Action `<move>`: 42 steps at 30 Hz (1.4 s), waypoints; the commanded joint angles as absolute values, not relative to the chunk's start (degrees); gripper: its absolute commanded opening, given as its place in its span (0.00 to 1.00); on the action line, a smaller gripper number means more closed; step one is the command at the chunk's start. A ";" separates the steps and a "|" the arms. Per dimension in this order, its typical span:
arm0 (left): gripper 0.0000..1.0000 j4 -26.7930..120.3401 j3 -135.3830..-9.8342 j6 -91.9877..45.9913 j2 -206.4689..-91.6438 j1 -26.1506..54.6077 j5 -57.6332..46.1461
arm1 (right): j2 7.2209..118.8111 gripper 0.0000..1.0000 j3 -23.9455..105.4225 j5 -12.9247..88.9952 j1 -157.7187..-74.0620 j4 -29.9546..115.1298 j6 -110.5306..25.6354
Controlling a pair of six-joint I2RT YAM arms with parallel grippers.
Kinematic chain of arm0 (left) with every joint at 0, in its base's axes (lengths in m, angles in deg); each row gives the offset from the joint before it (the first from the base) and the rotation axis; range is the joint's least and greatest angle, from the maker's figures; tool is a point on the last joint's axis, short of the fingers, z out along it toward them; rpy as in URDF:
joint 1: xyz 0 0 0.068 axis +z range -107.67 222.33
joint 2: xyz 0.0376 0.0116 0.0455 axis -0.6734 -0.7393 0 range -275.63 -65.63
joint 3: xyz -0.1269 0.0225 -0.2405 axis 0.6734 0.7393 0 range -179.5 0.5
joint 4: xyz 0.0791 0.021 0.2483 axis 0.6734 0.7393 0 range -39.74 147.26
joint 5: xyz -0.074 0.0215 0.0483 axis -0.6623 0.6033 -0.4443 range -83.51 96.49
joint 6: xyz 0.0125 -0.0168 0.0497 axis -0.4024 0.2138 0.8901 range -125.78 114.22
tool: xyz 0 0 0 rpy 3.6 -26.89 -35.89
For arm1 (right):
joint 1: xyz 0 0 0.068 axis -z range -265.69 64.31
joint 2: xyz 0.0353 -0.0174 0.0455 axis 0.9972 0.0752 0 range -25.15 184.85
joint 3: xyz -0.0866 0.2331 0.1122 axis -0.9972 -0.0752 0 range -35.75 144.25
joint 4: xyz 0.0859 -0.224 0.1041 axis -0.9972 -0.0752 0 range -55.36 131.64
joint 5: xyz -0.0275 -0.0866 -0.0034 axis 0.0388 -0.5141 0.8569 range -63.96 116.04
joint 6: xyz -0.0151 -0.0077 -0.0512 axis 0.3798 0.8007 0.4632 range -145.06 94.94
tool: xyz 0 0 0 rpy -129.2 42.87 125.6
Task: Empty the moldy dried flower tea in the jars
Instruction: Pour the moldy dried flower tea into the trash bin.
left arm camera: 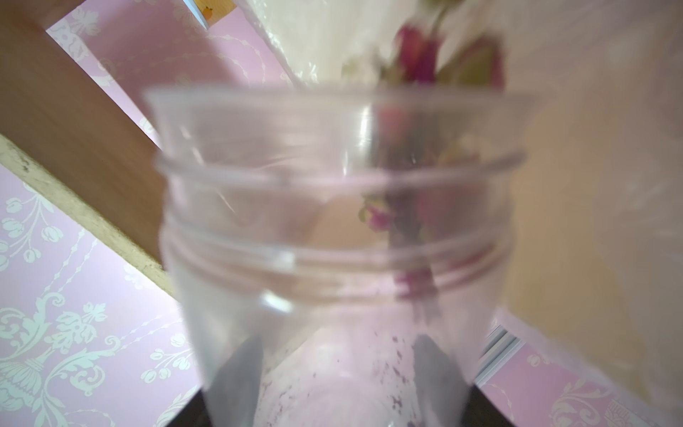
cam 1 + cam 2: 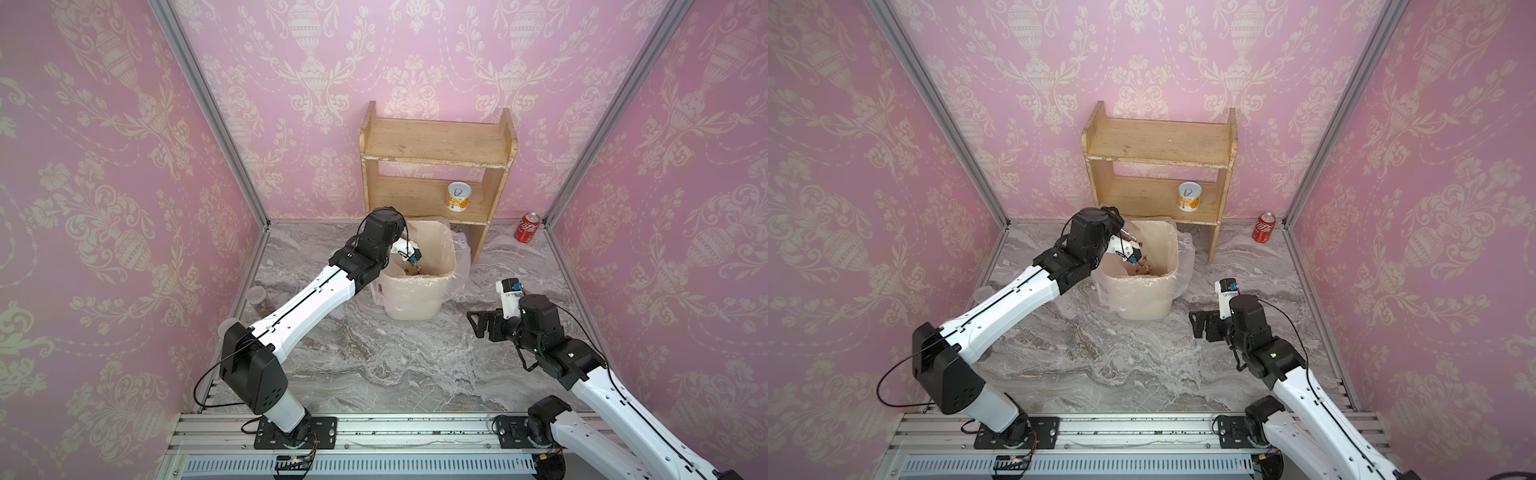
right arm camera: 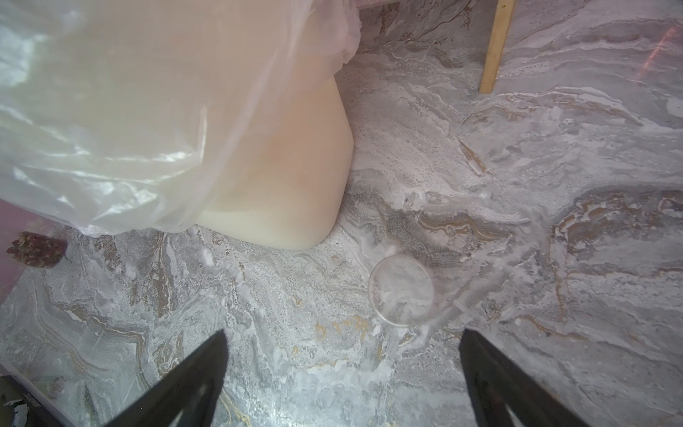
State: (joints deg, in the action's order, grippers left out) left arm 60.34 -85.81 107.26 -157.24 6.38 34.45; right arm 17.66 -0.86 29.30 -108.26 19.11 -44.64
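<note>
1. Your cream plastic bin (image 2: 415, 299), with its crinkly clear liner, sits centre frame.
2. Your left gripper (image 2: 413, 257) clamps the thread-ribbed clear jar (image 1: 332, 222) over it.
3. Your right gripper (image 3: 343, 332) is spread wide and empty above the marble.
4. Pinkish dried flower tea (image 1: 417, 63) is blurred at the jar's mouth, upper right.

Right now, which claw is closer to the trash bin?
Left. The left claw is above the mouth of the trash bin, holding a tipped clear jar with dried flower buds at its rim. The right claw is open, beside the bin, above the marble table.
</note>
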 commanded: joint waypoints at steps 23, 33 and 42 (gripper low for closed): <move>0.36 59.28 -84.71 107.44 -156.51 7.25 32.88 | 14.44 1.00 0.80 31.54 -107.92 17.54 -46.50; 0.37 67.54 -89.61 92.46 -155.58 8.02 27.96 | 11.32 1.00 9.15 38.50 -107.92 15.99 -52.17; 0.37 72.37 -90.65 79.21 -153.24 9.71 19.99 | 20.53 0.99 21.32 46.44 -107.92 19.51 -62.07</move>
State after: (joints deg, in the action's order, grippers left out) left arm 69.59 -88.78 86.58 -155.78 9.07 24.57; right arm 17.44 17.41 42.33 -108.26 17.41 -56.74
